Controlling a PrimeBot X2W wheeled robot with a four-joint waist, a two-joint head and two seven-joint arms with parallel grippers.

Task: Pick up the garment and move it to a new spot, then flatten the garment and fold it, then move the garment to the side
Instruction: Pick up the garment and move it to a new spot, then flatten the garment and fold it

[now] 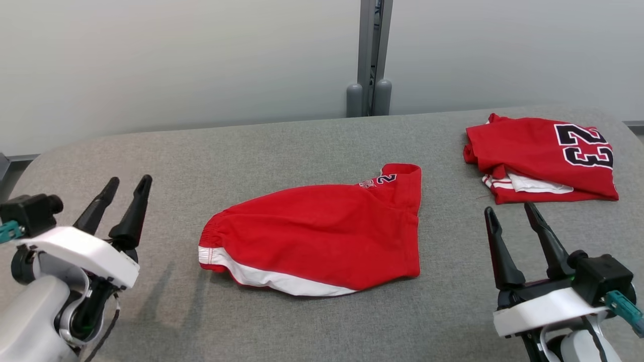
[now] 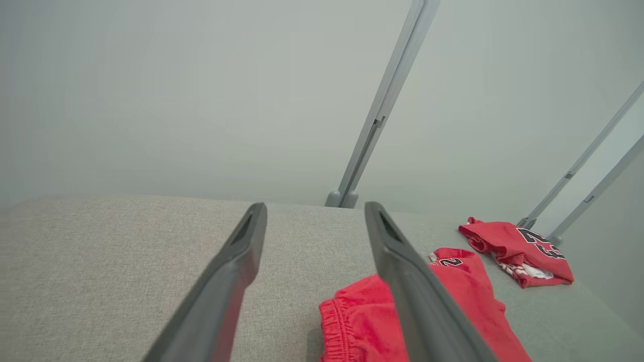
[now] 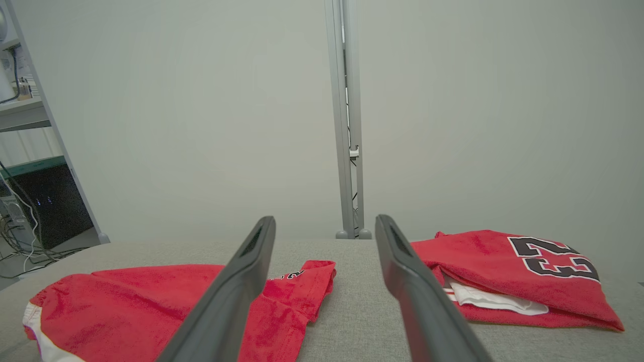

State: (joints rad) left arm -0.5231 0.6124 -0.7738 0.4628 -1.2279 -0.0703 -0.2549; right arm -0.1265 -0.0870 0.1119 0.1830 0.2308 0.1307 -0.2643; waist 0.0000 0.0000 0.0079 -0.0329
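Red shorts with a white side stripe and an elastic waistband lie folded in the middle of the grey table; they also appear as red shorts and red shorts in the wrist views. My left gripper hovers open at the lower left, well clear of the waistband end. My right gripper stands open at the lower right, apart from the shorts' right edge. Both hold nothing. The left gripper and right gripper show spread fingers.
A folded red jersey with a black "23" lies at the table's far right, also seen as the jersey and jersey. A grey post rises behind the table's far edge. Shelving with cables stands off to one side.
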